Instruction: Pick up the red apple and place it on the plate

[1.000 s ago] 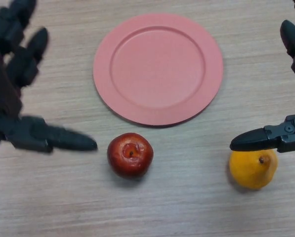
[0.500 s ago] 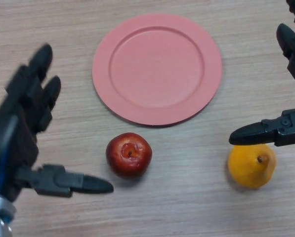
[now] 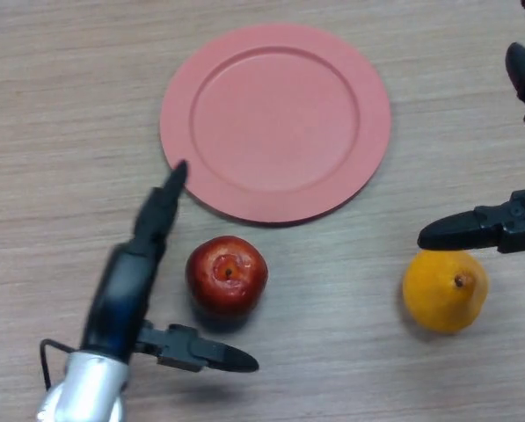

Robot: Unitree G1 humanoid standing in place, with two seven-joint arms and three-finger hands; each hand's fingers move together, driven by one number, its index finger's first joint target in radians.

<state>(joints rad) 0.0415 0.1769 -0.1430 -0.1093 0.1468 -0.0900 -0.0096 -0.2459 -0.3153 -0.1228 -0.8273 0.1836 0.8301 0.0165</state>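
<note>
So that it can be grasped, the apple (image 3: 227,275) at lower centre is flanked by the left hand (image 3: 126,294), fingers spread; plate (image 3: 275,121) unoccupied.

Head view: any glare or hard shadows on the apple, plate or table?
Head view: red apple carries only small soft highlights and a short dark shadow at its near side; plate is evenly lit with a thin shadow along its near rim; table shows no glare; left hand shades little beyond its thumb.
</note>
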